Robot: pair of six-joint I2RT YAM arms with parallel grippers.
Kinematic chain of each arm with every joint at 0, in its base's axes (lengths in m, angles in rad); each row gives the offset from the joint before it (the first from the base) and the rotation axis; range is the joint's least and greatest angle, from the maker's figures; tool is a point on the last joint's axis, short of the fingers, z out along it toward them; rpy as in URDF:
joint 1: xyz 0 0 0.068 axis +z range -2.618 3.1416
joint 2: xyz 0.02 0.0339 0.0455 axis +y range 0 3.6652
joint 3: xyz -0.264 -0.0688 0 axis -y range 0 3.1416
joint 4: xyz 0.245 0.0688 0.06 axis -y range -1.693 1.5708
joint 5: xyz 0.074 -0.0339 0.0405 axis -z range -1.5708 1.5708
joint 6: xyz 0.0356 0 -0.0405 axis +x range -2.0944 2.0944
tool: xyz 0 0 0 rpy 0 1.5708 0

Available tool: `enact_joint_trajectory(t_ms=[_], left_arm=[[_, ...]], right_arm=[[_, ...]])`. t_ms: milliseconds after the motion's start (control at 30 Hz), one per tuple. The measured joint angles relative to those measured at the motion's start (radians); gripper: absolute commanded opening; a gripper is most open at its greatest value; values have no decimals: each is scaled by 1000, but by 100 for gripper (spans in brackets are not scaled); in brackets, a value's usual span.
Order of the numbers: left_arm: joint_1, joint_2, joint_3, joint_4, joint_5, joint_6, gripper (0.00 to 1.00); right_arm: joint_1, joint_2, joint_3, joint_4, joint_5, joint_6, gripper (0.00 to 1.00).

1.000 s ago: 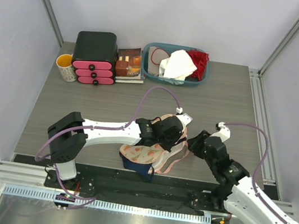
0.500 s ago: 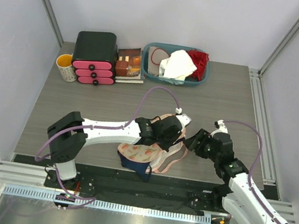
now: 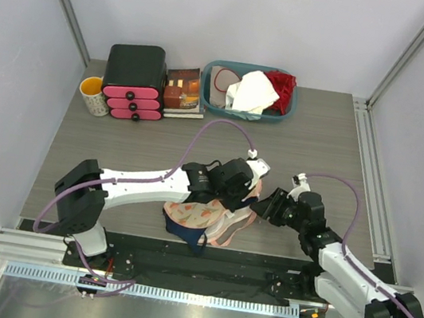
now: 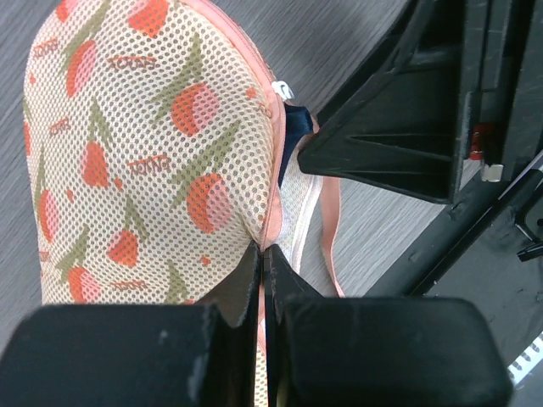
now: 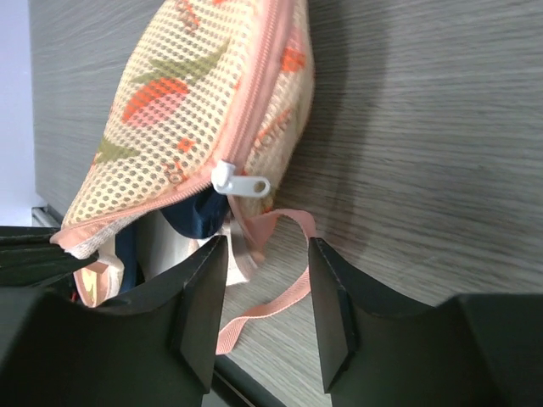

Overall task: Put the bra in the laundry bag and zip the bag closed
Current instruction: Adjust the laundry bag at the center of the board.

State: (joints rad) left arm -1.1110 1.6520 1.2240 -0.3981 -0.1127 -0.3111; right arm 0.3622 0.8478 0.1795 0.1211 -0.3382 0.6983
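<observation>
The laundry bag (image 3: 204, 216), cream mesh with red flowers and pink zipper trim, lies near the table's front edge. The navy bra (image 3: 188, 237) sticks out of its open side; it also shows in the right wrist view (image 5: 188, 217). My left gripper (image 3: 245, 187) is shut on the bag's pink zipper trim (image 4: 270, 170) and holds that end up. My right gripper (image 3: 267, 208) is open, close to the bag's right end. Its fingers (image 5: 199, 305) stand either side of a loose pink strap (image 5: 280, 292), just below the white zipper pull (image 5: 242, 182).
A teal basket (image 3: 245, 116) with white and red clothes stands at the back. A black box with pink drawers (image 3: 134, 82), a book (image 3: 182, 90) and a mug (image 3: 93, 95) stand at the back left. The bag lies next to the table's front edge.
My right gripper has moved left, closer to the bag's right end. My left gripper has shifted slightly back and left with the bag's trim still in it.
</observation>
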Motion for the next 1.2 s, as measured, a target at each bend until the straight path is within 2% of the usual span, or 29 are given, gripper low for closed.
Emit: enact_joint_trajectory(t_ms=[100, 133, 233, 267, 300, 400, 433, 567, 633, 767, 900, 1000, 1100, 1200], left_arm=[[1, -5, -2, -4, 9, 13, 0], [1, -5, -2, -5, 10, 15, 0], [1, -5, -2, -11, 9, 25, 5], [1, -5, -2, -14, 6, 26, 10], [1, -5, -2, -19, 0, 25, 25], [1, -5, -2, -37, -41, 6, 49], [1, -4, -2, -41, -62, -6, 51], [1, -27, -29, -31, -136, -79, 53], [1, -79, -82, -10, -160, -133, 49], [-2, -264, -225, 30, -195, -259, 46], [-26, -459, -352, 60, -247, -397, 51], [-81, -538, -404, 67, -282, -478, 47], [-113, -539, -421, 95, -249, -536, 38], [-117, -468, -426, 143, -207, -598, 35]], right_arm=[[0, 42, -18, 92, -27, 11, 34], [0, 58, -23, 121, -34, 15, 22], [11, 116, -42, 223, -47, 43, 4], [17, 130, -51, 251, -47, 53, 1], [36, 142, -66, 291, -32, 74, 1], [138, 147, -117, 373, 57, 158, 1], [191, 146, -129, 398, 122, 199, 1], [417, 94, -138, 463, 407, 336, 1], [495, 50, -138, 468, 542, 388, 1], [529, 51, -137, 422, 698, 438, 2], [531, 156, -134, 395, 733, 456, 5], [532, 235, -122, 395, 726, 457, 8], [533, 281, -116, 409, 704, 457, 9], [533, 289, -116, 423, 684, 457, 13]])
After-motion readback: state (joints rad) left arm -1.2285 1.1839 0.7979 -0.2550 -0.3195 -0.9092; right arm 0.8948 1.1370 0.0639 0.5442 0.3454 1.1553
